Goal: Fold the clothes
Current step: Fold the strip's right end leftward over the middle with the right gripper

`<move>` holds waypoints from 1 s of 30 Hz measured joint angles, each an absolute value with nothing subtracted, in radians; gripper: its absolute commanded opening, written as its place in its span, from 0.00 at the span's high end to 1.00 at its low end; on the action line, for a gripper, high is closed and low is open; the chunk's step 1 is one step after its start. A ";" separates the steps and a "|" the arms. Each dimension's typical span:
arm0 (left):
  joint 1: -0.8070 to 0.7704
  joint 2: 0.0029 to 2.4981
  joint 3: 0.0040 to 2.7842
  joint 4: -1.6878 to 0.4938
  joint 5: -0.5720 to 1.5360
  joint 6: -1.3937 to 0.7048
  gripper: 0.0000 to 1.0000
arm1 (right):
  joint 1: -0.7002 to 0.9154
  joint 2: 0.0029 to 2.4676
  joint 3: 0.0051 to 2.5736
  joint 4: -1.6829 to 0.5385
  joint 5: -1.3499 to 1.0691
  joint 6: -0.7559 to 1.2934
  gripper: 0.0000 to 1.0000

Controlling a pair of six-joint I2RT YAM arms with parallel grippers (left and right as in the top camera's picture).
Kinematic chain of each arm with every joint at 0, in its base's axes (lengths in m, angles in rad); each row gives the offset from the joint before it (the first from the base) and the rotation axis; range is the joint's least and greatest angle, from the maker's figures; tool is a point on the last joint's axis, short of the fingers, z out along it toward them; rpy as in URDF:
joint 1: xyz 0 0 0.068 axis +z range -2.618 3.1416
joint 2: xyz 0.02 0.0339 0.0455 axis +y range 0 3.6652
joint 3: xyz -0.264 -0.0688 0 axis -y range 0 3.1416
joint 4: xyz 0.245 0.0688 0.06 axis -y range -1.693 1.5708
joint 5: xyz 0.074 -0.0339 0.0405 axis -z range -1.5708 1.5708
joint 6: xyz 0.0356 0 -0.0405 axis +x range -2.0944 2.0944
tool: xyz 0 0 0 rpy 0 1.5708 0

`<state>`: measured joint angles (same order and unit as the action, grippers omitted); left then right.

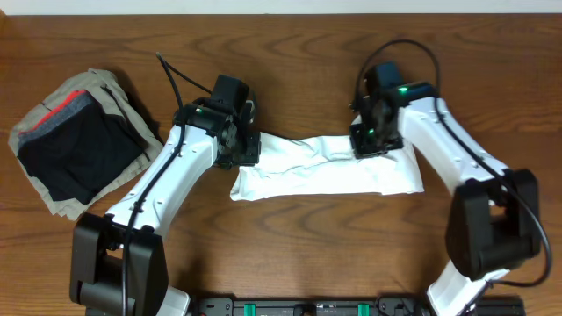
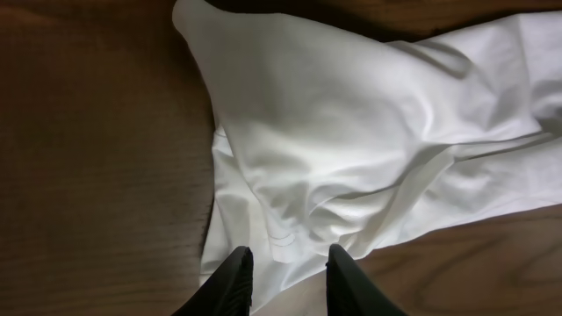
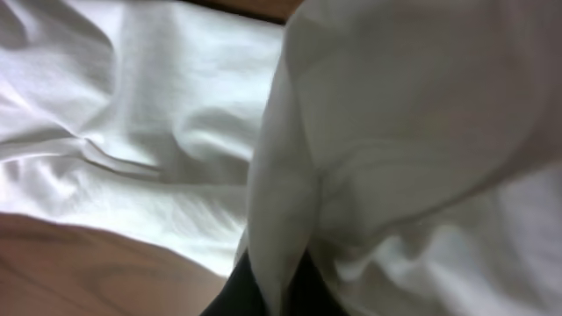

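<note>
The clothes, one white wrinkly T-shirt, lie as a long band across the middle of the wooden table. At the band's left end my left gripper hovers low; in the left wrist view its fingers stand apart, with the shirt's edge and bare wood showing between them. My right gripper is over the band's upper right part. The right wrist view shows its dark fingers shut on a raised fold of the white fabric, which drapes over them and hides the tips.
A pile of folded garments, black and grey with a red stripe on khaki, sits at the far left of the table. Black cables loop behind both wrists.
</note>
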<state>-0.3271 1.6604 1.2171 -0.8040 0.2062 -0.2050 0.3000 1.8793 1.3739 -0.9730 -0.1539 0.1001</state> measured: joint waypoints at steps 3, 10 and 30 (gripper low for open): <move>-0.327 1.660 1.217 -0.804 0.206 -0.205 0.71 | 0.340 1.896 1.374 -0.933 -0.152 0.107 0.79; -0.327 1.660 1.217 -0.804 0.206 -0.205 0.71 | 0.408 1.897 1.374 -0.850 -0.197 0.107 0.58; -0.327 1.660 1.217 -0.804 0.206 -0.205 0.71 | 0.252 1.699 1.417 -0.982 -0.159 0.054 0.76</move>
